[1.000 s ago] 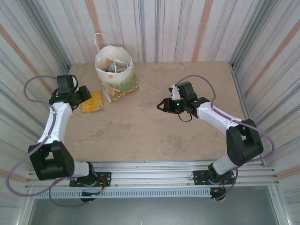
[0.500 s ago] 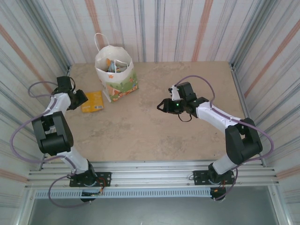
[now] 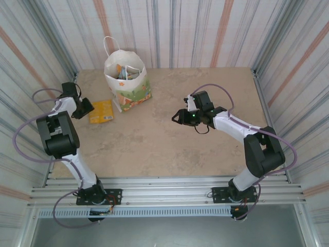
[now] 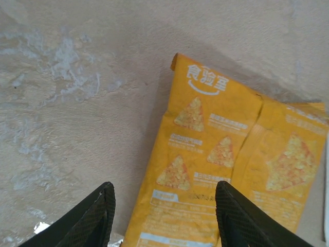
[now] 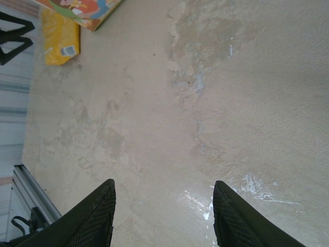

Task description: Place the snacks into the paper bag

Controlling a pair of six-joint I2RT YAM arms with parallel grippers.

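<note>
The table [image 3: 169,134], a pale mottled slab, carries everything. The right arm rises from its base at the near edge and folds at the elbow close to the right edge. Its white forearm then stretches left and a little away, toward the middle of the table. The left arm reaches away from its base along the left edge. Its elbow block is raised near the left edge, and its forearm runs along that edge toward the far-left corner, where the wrist turns inward to the right. The bag [image 3: 127,82] stands upright near the far edge, left of centre, with its mouth open and one cord handle arching above it. Several snacks [image 3: 125,72] sit inside it, and a corner of its printed base shows in the right wrist view [image 5: 82,7]. One yellow-orange packet [image 3: 101,111] lies flat on the table just beside the bag's base, on the side toward the left edge. The left wrist view shows it printed with triangular chips [image 4: 216,170]. The left gripper [image 4: 164,206] hangs low over the packet's end nearer the left edge, its fingers spread apart with the packet below the gap. Whether a fingertip touches the wrapper cannot be told. The right gripper [image 5: 163,206] hovers above bare table near the middle, well apart from the bag, with its fingers spread and nothing between them.
</note>
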